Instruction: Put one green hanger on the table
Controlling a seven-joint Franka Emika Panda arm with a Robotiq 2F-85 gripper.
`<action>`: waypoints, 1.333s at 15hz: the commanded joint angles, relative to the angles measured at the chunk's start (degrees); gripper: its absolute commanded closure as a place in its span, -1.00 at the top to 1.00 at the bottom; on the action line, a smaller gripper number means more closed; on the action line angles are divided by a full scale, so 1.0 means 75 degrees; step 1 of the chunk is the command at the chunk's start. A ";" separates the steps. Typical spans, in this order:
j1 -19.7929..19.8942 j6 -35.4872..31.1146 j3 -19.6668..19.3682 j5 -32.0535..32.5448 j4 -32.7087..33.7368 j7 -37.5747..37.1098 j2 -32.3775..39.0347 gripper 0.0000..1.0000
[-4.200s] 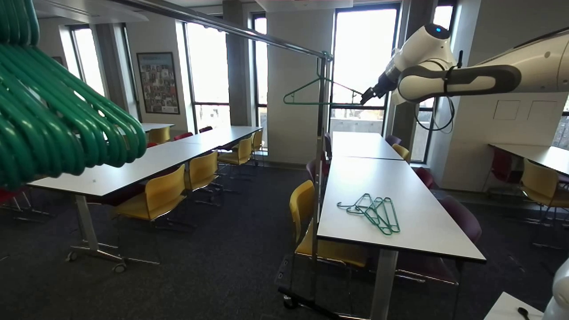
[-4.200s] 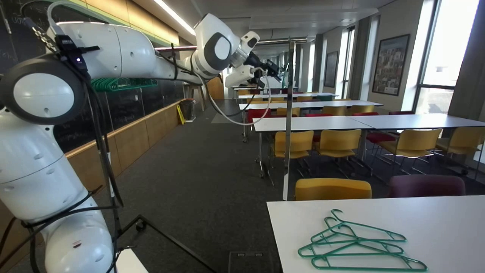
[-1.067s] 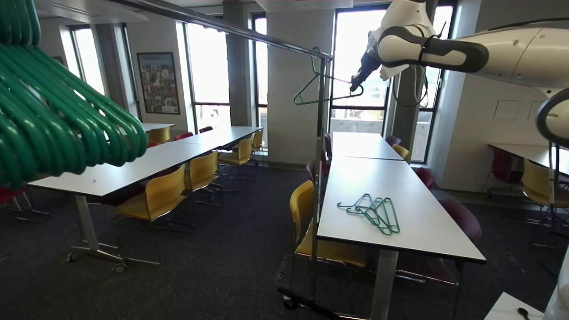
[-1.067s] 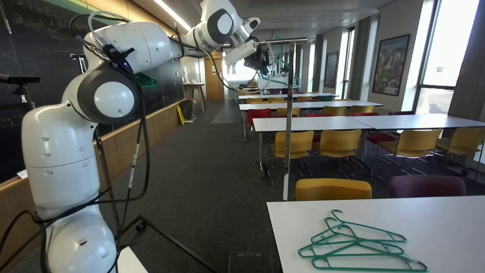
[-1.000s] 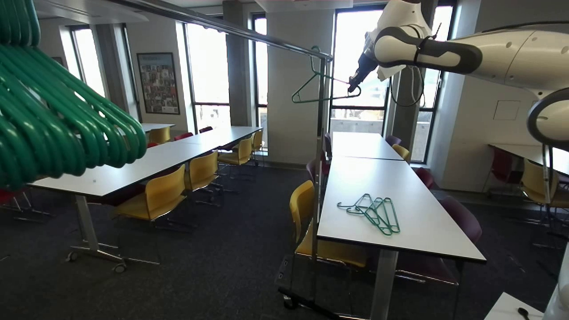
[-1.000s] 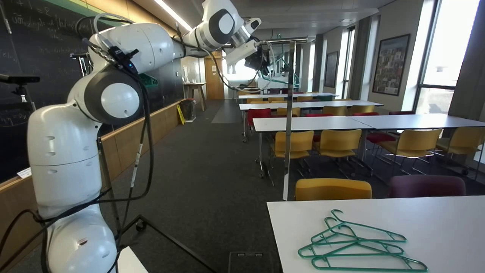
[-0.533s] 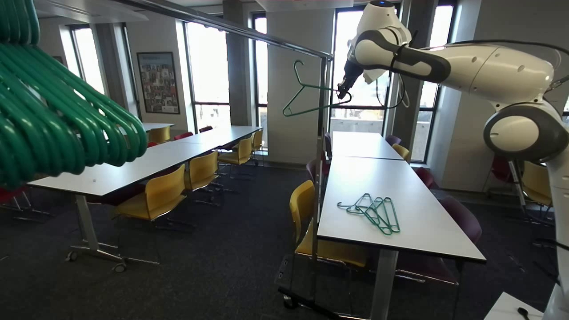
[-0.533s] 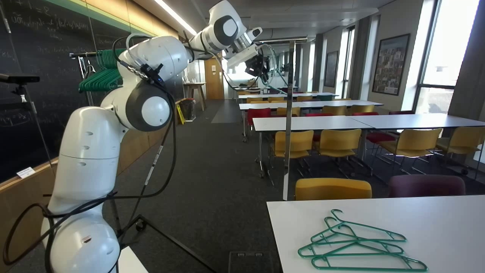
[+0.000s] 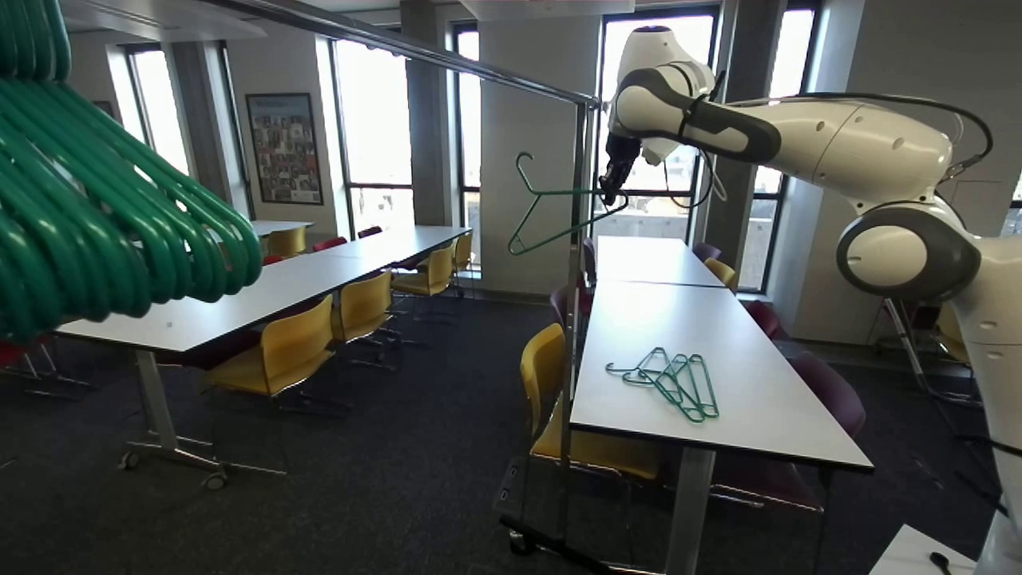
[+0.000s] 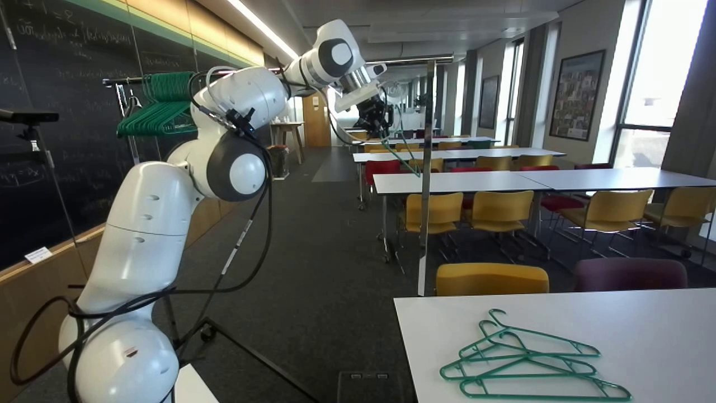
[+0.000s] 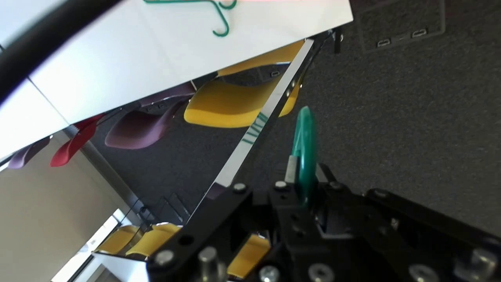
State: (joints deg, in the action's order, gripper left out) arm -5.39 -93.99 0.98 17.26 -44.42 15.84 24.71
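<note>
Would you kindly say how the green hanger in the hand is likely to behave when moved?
The green hanger is probably stiff, showing no sagging. Thin and open, it should be light. It may swivel, since the hand grips it near one corner.

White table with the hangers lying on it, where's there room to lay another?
The table is bare between the hangers and the seam bordering the next table; another bare strip separates them from the purple chair opposite the yellow chair. It's crowded where hangers overlap.
</note>
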 commanded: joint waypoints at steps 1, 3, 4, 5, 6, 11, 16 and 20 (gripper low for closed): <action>0.0114 0.0636 0.0020 -0.0058 -0.1178 0.0373 -0.0725 -0.96; 0.0104 0.0738 -0.0030 0.0158 -0.1885 0.0495 -0.1146 -0.96; 0.0095 0.0708 -0.0065 0.0283 -0.2285 0.0558 -0.1390 -0.96; 0.0069 0.0618 -0.0122 0.0509 -0.2583 0.0598 -0.1598 -0.96; 0.0065 0.0438 -0.0166 0.0707 -0.2895 0.0583 -0.1798 -0.96; 0.0236 -0.0229 -0.0306 0.1149 -0.4455 0.0346 -0.2924 -0.96; 0.0472 0.0553 -0.0537 -0.0490 -0.6193 0.0770 -0.4254 -0.96; 0.0734 0.1754 -0.0650 -0.0746 -0.7012 0.1165 -0.4852 -0.96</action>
State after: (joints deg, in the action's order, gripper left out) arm -1.36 -84.22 -3.36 13.05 -89.88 21.57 -5.88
